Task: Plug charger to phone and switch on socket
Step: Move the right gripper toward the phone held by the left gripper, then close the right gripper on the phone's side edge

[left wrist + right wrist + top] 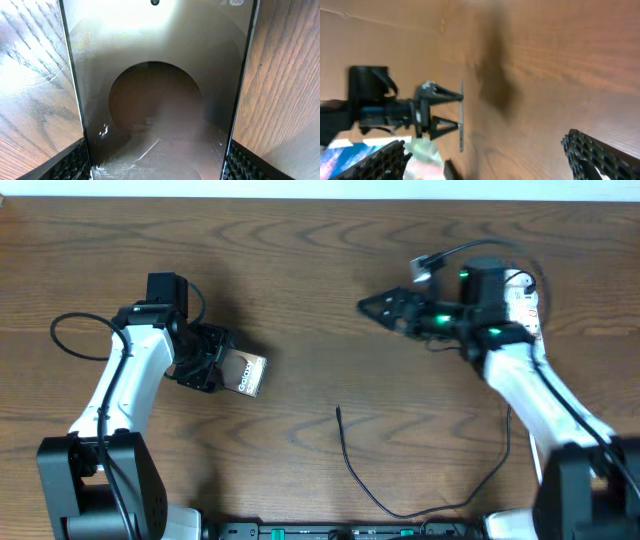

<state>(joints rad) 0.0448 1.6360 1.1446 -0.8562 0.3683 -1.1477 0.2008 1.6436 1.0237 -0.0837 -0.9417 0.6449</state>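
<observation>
Two jobs are waiting (the phone isn't plugged in yet). The left gripper point(213, 366) is pinching the phone point(248, 372) by its sides. The right gripper point(368, 305) is hanging spread wide, empty. The charger point(339, 420) is lying loose on the bench point(300, 260) between them.

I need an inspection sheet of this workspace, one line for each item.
Surface: brown wooden table.
Job's things: dark flat rectangular phone held in the left tool; white power strip not clearly seen.
Clutter: nothing seen.
Tools: left tool shut on the phone; right tool open, empty.
Cables: thin black charger cable loose on the table, plug tip free.
Surroundings: pale band behind the table.
</observation>
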